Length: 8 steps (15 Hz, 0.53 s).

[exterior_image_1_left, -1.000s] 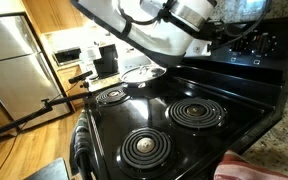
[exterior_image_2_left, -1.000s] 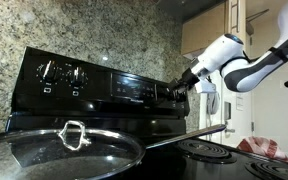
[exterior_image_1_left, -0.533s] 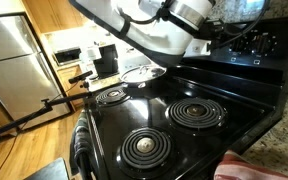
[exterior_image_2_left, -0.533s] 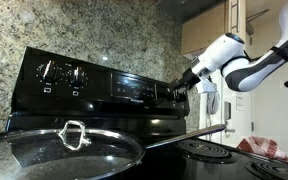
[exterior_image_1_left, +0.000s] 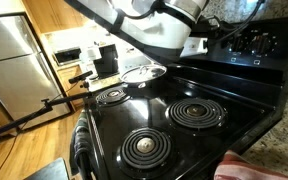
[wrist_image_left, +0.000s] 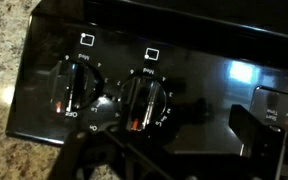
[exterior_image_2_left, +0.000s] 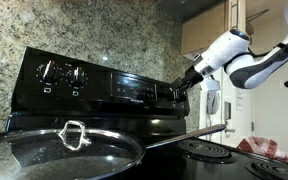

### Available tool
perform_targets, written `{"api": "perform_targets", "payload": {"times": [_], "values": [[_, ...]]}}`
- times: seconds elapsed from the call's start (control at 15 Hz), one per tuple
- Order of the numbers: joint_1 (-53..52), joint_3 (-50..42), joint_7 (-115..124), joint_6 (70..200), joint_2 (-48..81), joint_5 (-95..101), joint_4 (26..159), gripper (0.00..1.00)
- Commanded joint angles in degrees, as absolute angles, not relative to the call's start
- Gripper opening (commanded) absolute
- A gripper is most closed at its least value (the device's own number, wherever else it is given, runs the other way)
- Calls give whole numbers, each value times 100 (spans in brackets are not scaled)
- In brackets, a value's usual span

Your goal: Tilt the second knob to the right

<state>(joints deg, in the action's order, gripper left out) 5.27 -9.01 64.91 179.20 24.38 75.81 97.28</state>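
The wrist view shows the stove's black control panel [wrist_image_left: 184, 60] with two knobs. The first knob [wrist_image_left: 72, 88] is at the left and the second knob [wrist_image_left: 142, 100] is near the middle, both with red-lit pointers. My gripper [wrist_image_left: 169, 140] is open just in front of the panel, not touching either knob. One dark finger [wrist_image_left: 247, 128] stands to the right of the second knob; the other is a dim shape at the lower left. In an exterior view my gripper [exterior_image_2_left: 187, 83] is at the panel's right-hand knobs.
A glass pan lid [exterior_image_2_left: 69, 150] fills the foreground, and another pair of knobs [exterior_image_2_left: 59, 73] sits at the panel's other end. Coil burners [exterior_image_1_left: 196, 113] cover the cooktop. A red cloth [exterior_image_1_left: 246, 168] lies at the counter edge. A granite backsplash [exterior_image_2_left: 104, 30] rises behind the stove.
The arm has barely moved; the gripper stays in front of the right-hand knobs. The knobs look unchanged.
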Motion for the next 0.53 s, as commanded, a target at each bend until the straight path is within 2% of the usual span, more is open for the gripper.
{"api": "perform_targets", "payload": {"times": [0.0,0.47], "values": [[405,-1037,6756,17702,2204,7812,9964,100],[519,-1043,6578,17802,2423,7639,9840,100]]}}
